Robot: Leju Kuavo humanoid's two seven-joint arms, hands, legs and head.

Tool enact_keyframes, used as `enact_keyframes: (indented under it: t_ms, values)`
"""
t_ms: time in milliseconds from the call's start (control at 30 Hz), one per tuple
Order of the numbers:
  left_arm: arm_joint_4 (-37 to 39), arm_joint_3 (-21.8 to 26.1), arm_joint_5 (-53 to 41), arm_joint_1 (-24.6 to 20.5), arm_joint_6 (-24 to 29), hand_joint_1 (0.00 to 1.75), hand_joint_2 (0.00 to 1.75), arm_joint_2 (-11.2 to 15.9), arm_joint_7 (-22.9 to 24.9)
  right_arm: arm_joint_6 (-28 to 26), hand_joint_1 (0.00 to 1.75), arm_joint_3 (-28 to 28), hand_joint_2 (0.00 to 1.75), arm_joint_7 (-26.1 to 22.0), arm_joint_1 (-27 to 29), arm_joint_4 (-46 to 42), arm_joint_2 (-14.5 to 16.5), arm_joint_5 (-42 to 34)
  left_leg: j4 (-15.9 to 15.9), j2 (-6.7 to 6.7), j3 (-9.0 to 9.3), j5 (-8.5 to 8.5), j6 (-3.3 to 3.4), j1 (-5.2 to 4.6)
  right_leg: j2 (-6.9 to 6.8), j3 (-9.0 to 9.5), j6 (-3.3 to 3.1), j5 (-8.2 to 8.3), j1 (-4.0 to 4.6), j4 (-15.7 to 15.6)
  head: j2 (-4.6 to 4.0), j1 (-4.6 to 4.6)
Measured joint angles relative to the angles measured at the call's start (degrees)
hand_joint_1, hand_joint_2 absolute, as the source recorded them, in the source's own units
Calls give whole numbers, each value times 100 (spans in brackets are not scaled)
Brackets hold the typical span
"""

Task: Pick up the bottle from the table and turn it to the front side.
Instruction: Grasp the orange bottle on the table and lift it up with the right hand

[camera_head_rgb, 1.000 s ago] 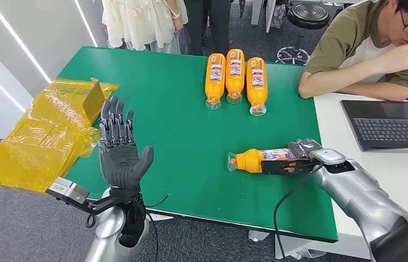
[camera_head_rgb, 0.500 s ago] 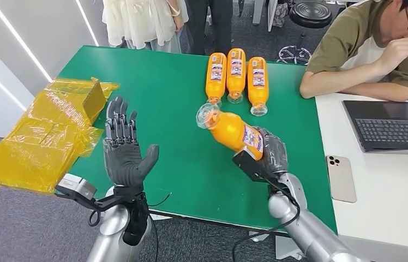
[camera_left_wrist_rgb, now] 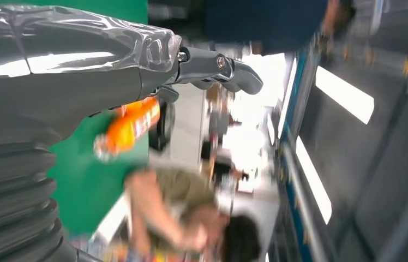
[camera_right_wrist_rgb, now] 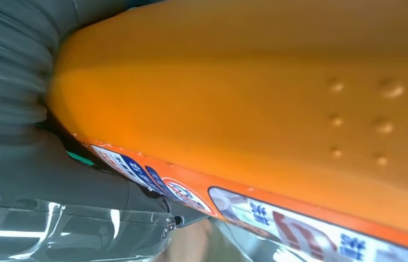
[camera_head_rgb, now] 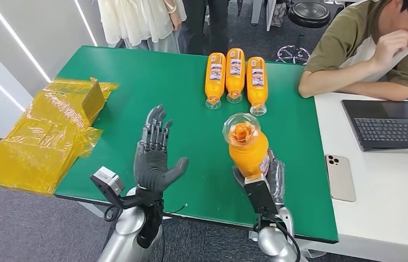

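The large green table (camera_head_rgb: 180,103) is the landmark here. On its far edge lie three orange plastic bottles with printed labels (camera_head_rgb: 235,75), side by side and touching, their clear caps pointing toward the robot. A fourth orange plastic bottle with a clear cap (camera_head_rgb: 248,148) is above the near edge of the table, lifted off the surface. The right hand (camera_head_rgb: 270,177) holds it around the lower body, fingers wrapped on the label part, and the bottle stands almost upright with its cap toward the head camera. In the right wrist view the orange body (camera_right_wrist_rgb: 256,98) is very close, with the blue and white label strip along one side.

The left hand (camera_head_rgb: 153,158) is raised above the near left part of the table, palm turned toward the held bottle, fingers straight and apart, and it holds nothing. It is well apart from the bottle, with bare green surface between them.

Over the left edge of the table lies a crumpled yellow plastic wrapping (camera_head_rgb: 49,136), partly hanging off. At the right edge of the table is a white desk (camera_head_rgb: 398,185), and on it lie one dark laptop (camera_head_rgb: 390,124) and one white phone (camera_head_rgb: 341,177). A person in an olive shirt (camera_head_rgb: 365,49) leans on the desk near the far right corner of the table. Two people stand behind the far edge of the table.
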Motion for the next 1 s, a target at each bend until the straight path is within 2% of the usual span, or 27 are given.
enact_keyframes:
  t_ms: [133,233,367,733,867,1000]
  values:
    - [123,-288,-122,-74,-794,0,175,0,8,351,175,161,175,146,142,-8,105,125,0,0,0,0,0,0,0,0,0,0,0,1,0,1]
    - [207,-462,-180,-122,-1061,0,175,-7,17,569,175,345,175,593,271,-30,178,553,0,0,1,0,0,0,1,-2,0,-1,1,1,0,-1]
    - [284,-524,-178,-141,-1130,0,175,-13,32,900,175,515,175,1110,485,-135,193,1119,-1,1,-1,-1,-1,1,1,-4,-1,-2,1,1,0,-1]
    - [308,-507,-120,-137,-1085,0,175,-13,62,1210,175,655,175,1327,507,-146,248,1500,-1,3,0,0,-1,0,5,-2,-2,-1,0,2,0,-2]
    - [308,-440,-141,-123,-1086,170,175,-15,143,1329,175,662,175,1487,499,-156,270,1756,-1,2,-1,0,-1,1,5,-2,-2,-1,1,2,0,-2]
    - [308,-386,-200,-112,-1077,175,175,-17,151,1413,175,656,175,1536,498,-174,276,1834,-1,2,-1,0,-1,1,5,-3,-2,-2,1,2,0,-2]
